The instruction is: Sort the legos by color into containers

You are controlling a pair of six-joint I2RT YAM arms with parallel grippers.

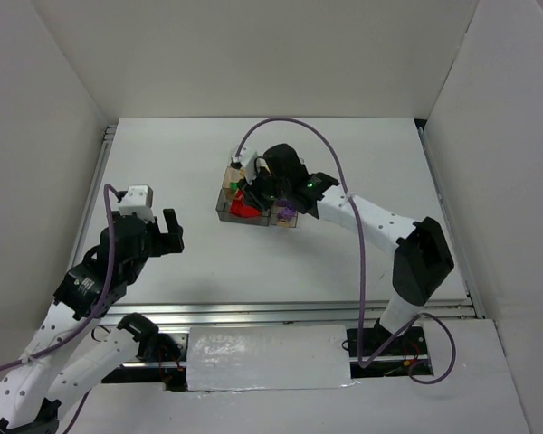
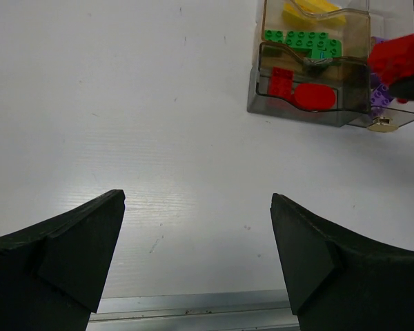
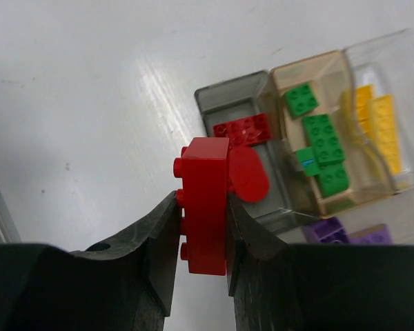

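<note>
On the left side of the table [image 1: 344,262], the left claw [image 1: 167,233] hangs with its 2 fingers spread wide and nothing between them. Its wrist view shows bare white surface in the gap of the left claw [image 2: 197,200], and it sits well apart from the tray.

Near the middle stands the clear smoky tray [image 1: 223,208] holding the sorted legos. From the left wrist view of the tray [image 2: 257,96], the nearest short compartment holds a red plate [image 2: 281,81] and a round red piece [image 2: 314,96]. The next compartment holds green bricks [image 2: 303,43], the farthest holds yellow pieces [image 2: 310,10], and the long side compartment holds purple bricks [image 2: 381,96].

Over the red end of the tray, the right claw [image 1: 253,201] is clamped on 1 red brick [image 1: 244,208]. In its own view the right claw [image 3: 201,200] pinches the red brick [image 3: 205,207] by its 2 broad faces, studs pointing left. Behind it lie the red plate [image 3: 243,129], the green bricks [image 3: 321,148] and the yellow pieces [image 3: 379,127]. Whether the brick touches the tray [image 3: 207,103] I cannot tell.
</note>
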